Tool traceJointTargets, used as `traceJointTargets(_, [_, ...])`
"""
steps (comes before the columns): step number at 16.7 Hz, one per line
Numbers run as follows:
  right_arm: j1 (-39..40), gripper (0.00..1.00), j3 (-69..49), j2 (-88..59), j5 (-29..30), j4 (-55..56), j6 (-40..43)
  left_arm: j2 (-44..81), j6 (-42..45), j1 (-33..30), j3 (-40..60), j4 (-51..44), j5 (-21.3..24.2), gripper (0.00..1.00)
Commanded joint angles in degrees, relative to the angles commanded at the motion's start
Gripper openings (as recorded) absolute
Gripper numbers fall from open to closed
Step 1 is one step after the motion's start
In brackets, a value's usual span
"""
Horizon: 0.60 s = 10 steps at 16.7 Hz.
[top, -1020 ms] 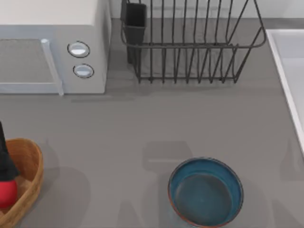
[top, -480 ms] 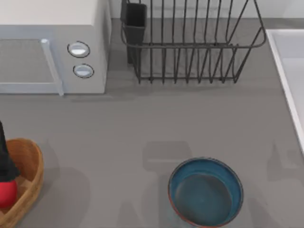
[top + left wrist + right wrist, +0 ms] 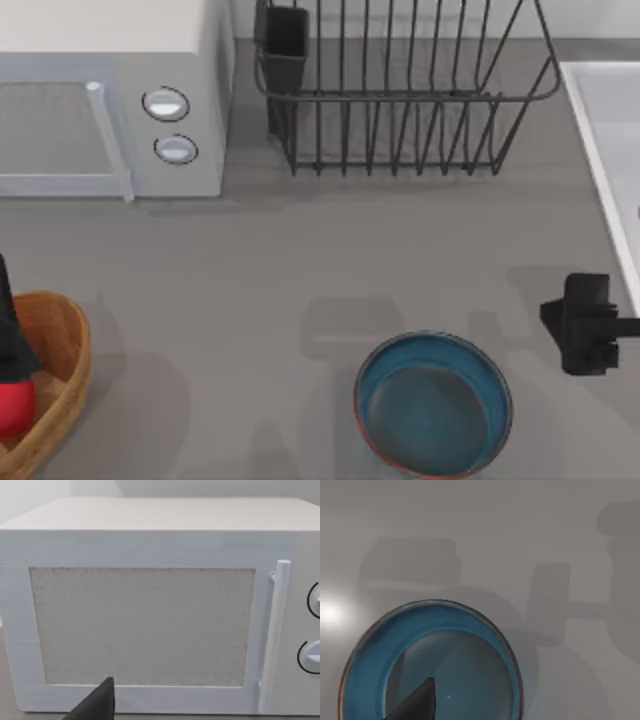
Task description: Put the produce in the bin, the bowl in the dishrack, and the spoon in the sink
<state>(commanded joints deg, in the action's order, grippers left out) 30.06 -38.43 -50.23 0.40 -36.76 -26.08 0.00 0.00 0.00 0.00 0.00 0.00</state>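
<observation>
The right gripper (image 3: 588, 324) hangs at the right side of the table (image 3: 300, 270), just beside the blue bowl (image 3: 433, 404) and between it and the sink (image 3: 610, 130); whether its fingers are spread or closed I cannot tell. One dark finger (image 3: 415, 700) shows in the right wrist view against the bowl's inside, and nothing appears to be held.

The bowl looks like glazed ceramic: stiff, fairly heavy for its size, slippery, and liable to chip if knocked against wire bars. Its thin reddish rim is probably the only sensible place to take hold, one finger inside the wall and one outside, with a firm pinch (a loose one would likely let it swing or slip). It stands upright and empty near the front edge, well apart from the dishrack (image 3: 400, 90) at the back.

The left gripper (image 3: 10, 345) is at the table's left edge over the wooden bin (image 3: 60, 350), with the red produce (image 3: 14, 408) right under it inside the bin's wall; I cannot tell whether those fingers have let go. In the left wrist view the microwave (image 3: 150, 610) faces the camera.
</observation>
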Motion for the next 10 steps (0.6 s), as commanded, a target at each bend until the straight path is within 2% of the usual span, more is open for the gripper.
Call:
traceJointTargets(5, [6.67, 1.0, -17.55, -23.92, -0.32, -18.12, -8.4, 0.0, 0.0, 0.0, 0.0, 0.0, 0.0, 1.0])
traceJointTargets(10, [7.86, 1.0, -29.33, -39.1, -0.42, -29.35, -11.86, 0.0, 0.0, 0.0, 0.0, 0.0, 0.0, 1.0])
